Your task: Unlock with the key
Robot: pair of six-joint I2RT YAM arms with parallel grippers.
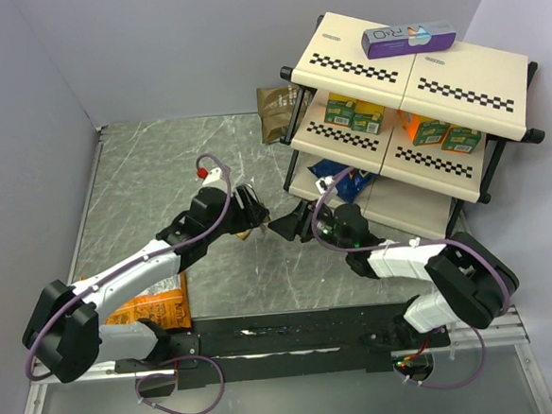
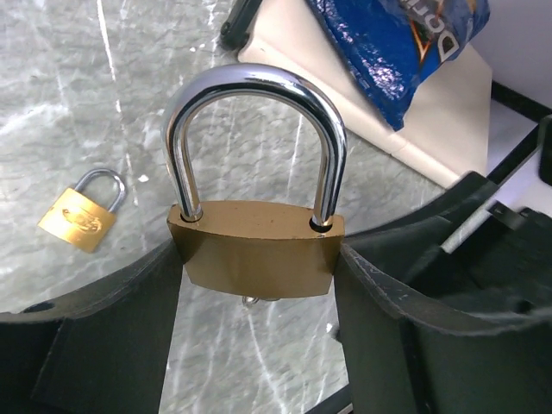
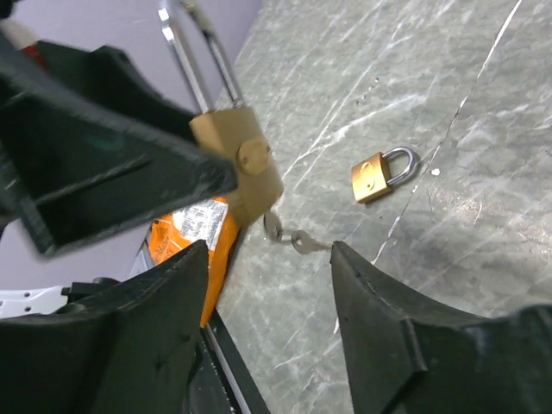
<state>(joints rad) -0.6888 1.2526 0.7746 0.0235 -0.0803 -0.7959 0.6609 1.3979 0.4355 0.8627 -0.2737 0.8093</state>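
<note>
Left wrist view: the left pincer [image 2: 259, 259] is clenched on the brass body of the large padlock [image 2: 256, 246], one black finger pressed to each side. The padlock stands upright, with both legs of its silver shackle seated in the body. A bit of silvery metal, the key [image 2: 257, 300], peeks out under the body.

Seen from the right wrist, the key [image 3: 272, 226] hangs at the underside of the large padlock [image 3: 241, 164], with a second silvery piece just beside it. The right pincer [image 3: 269, 250] is released, its fingers spread wide. The key is just beyond the gap between the tips, and I cannot tell whether they touch it.

Farther out, a small padlock [image 3: 379, 177] lies flat on the grey marbled table [image 3: 483, 129], well apart from both pincers. An orange packet [image 3: 211, 233] lies behind the large padlock. A blue bag [image 2: 388, 43] rests on the cream shelf [image 2: 423, 138].
</note>
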